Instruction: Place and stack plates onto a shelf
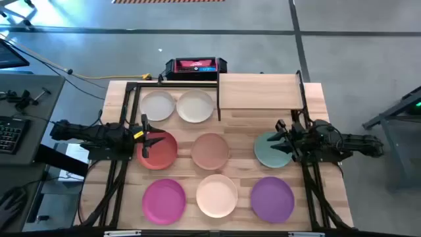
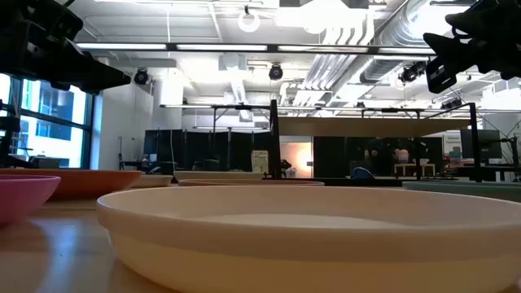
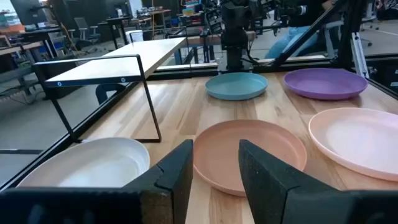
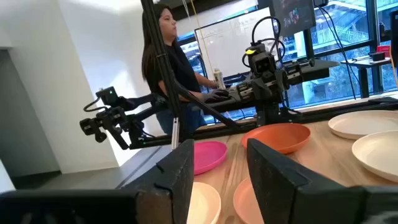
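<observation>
left gripper [image 1: 146,135] spread, empty, over the coral red plate [image 1: 160,153]. right gripper [image 1: 281,139] spread, empty, above the mint green plate [image 1: 270,150]. shelf [image 1: 260,92] bare.

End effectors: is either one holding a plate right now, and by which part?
Nothing is held. The left end effector and right end effector both stand open with an empty gap; all plates lie on the table.

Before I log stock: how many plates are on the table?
8. Back row: white, cream. Middle: coral red, dusty pink, mint green. Front: magenta, peach, purple. None on the shelf.
</observation>
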